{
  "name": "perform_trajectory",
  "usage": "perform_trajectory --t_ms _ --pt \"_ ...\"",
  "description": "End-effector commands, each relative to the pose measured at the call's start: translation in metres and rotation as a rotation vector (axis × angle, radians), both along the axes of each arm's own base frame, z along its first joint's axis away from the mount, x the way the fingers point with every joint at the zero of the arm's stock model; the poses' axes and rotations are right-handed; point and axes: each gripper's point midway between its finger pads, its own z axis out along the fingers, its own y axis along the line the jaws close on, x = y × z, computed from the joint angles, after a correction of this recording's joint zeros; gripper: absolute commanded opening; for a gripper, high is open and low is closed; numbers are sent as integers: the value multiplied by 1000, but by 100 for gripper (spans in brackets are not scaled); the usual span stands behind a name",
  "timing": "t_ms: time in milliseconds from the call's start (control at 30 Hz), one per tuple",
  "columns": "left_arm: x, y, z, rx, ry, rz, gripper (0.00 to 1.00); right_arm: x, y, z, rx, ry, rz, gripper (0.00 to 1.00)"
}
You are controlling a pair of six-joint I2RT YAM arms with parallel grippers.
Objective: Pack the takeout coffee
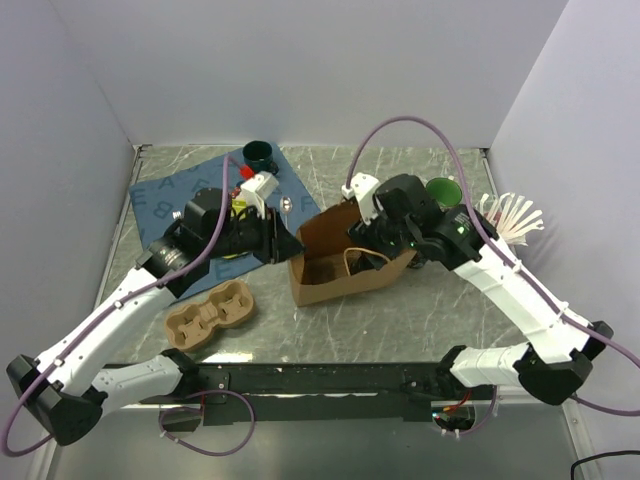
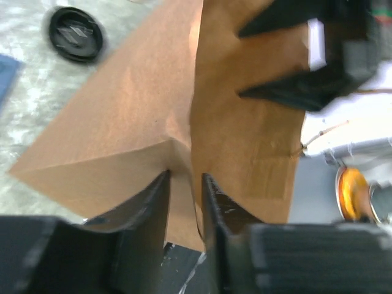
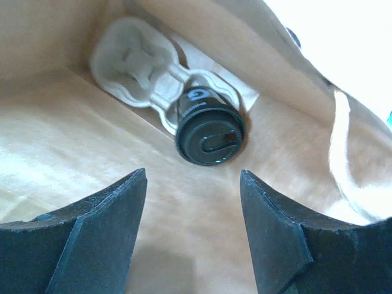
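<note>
The brown paper bag [image 1: 330,262] stands upright mid-table. In the right wrist view the takeout coffee [image 3: 210,136], a short dark cup with a round black lid, sits in a pale pulp carrier [image 3: 131,61] deep inside the bag [image 3: 73,153]. My right gripper [image 3: 193,202] is open and empty, inside the bag's mouth and short of the cup; from above it shows at the bag's opening [image 1: 375,257]. My left gripper [image 1: 284,243] is slightly open at the bag's left edge; the paper fold [image 2: 184,190] sits between its fingers [image 2: 160,202]. From above, the cup is hidden.
A brown two-cup carrier [image 1: 211,314] lies front left. A dark green mug [image 1: 258,153] stands on the blue mat [image 1: 165,200] at the back. A white mug with a green inside [image 1: 444,191] and white utensils [image 1: 512,216] are at the right. A loose black lid [image 2: 76,33] lies beyond the bag.
</note>
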Motion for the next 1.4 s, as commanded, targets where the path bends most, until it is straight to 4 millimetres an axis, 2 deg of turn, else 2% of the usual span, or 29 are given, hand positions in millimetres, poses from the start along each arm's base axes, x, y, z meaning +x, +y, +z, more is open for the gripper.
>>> perform_trajectory --t_ms 0,100,167,333,533,667,767,800,833,900,933,967,1000,1033,1067,1100,1133,1167,1200,1267,1300,1367 --pt "34 9 28 -2 11 189 40 4 17 22 98 34 -44 70" --pt "50 15 38 16 -32 264 52 8 28 28 140 56 -60 69" --pt "61 22 48 32 -69 326 54 13 30 34 164 47 -101 69" --pt "74 31 52 75 -105 384 59 29 29 45 191 11 -211 69" --pt "74 28 63 55 -126 372 63 60 13 74 219 -116 -420 68" --pt "73 25 75 44 -164 344 63 79 -1 76 172 -192 -528 65" --pt "72 25 82 37 -184 336 70 95 -12 88 162 -255 -608 65" --pt "71 26 85 37 -194 333 76 97 -14 93 166 -261 -619 65" --pt "71 26 86 35 -198 333 84 101 -12 110 202 -280 -620 65" --pt "68 29 91 36 -208 334 97 99 -14 125 207 -275 -624 65" --pt "69 32 95 37 -215 347 97 101 -10 150 270 -297 -629 65" --pt "67 35 105 28 -229 357 97 99 -11 158 286 -298 -632 66" --pt "66 37 109 27 -236 362 97 98 -12 155 261 -277 -638 66" --pt "65 40 112 32 -240 373 97 94 -17 170 320 -289 -659 66" --pt "62 44 122 19 -260 379 97 93 -18 171 329 -282 -664 66" --pt "61 47 124 18 -263 386 97 90 -27 180 370 -301 -683 66" --pt "59 50 125 21 -265 398 97 91 -30 166 340 -283 -699 66" --pt "55 53 129 10 -270 401 97 91 -38 163 340 -286 -723 66" --pt "52 55 130 4 -270 400 97 88 -56 156 330 -285 -772 66" --pt "42 58 130 -14 -265 388 97 87 -77 152 312 -310 -848 65" --pt "39 59 129 -18 -261 386 97 83 -97 143 287 -313 -909 66" --pt "28 64 126 -24 -252 373 97 78 -119 130 238 -313 -979 66"
